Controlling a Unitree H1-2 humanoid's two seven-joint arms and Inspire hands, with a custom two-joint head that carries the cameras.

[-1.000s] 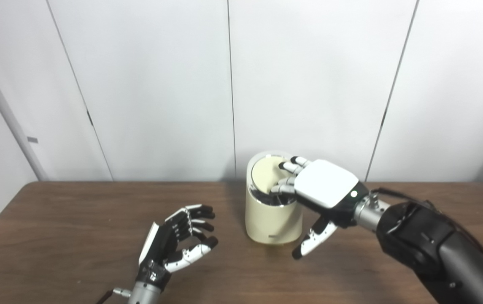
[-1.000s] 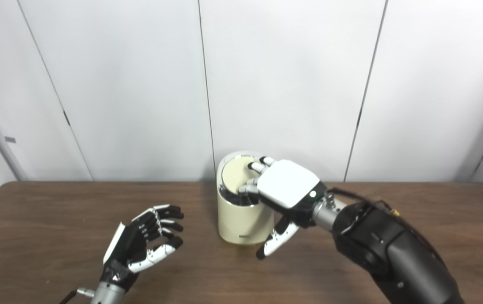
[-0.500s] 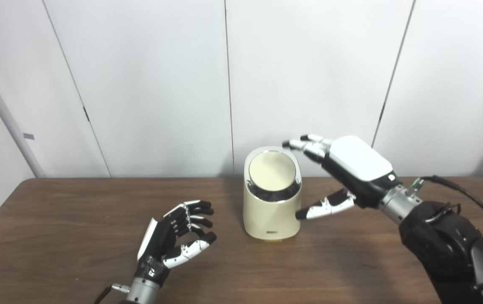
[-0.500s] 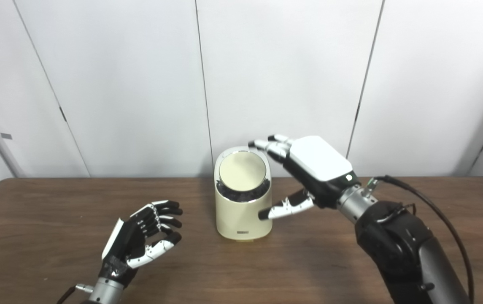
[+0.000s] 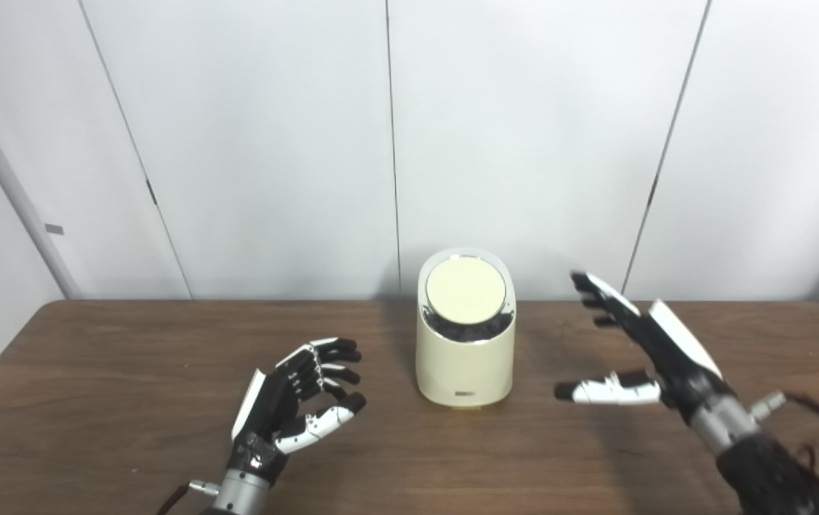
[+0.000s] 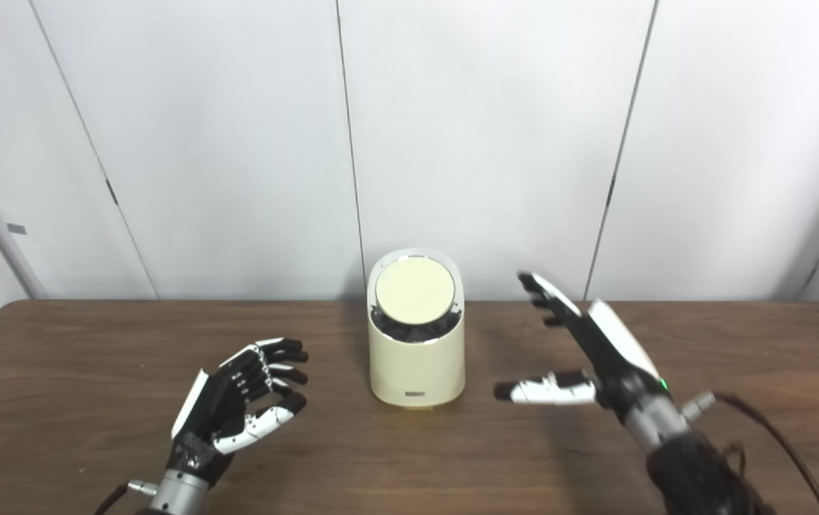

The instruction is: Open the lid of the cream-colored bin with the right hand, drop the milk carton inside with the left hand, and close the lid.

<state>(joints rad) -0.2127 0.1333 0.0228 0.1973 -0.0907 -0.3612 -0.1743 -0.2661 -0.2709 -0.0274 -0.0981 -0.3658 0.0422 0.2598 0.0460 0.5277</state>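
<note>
The cream-colored bin [image 5: 464, 357] stands upright near the table's far edge, its round lid [image 5: 465, 290] lying flat in the chrome rim. No milk carton shows in either view. My right hand [image 5: 644, 350] hovers to the right of the bin, apart from it, fingers spread and open, holding nothing. My left hand [image 5: 295, 400] sits to the bin's lower left above the table, palm turned toward the bin, fingers loosely curled and open, holding nothing.
The brown wooden table [image 5: 130, 400] runs across the view, its far edge against a white panelled wall [image 5: 273, 143]. A black cable [image 6: 767, 436] trails from the right wrist.
The right hand lifted off the lid, then swung right and down, away from the bin. The lid went from pressed in to flat in its rim. The left hand stayed put.
</note>
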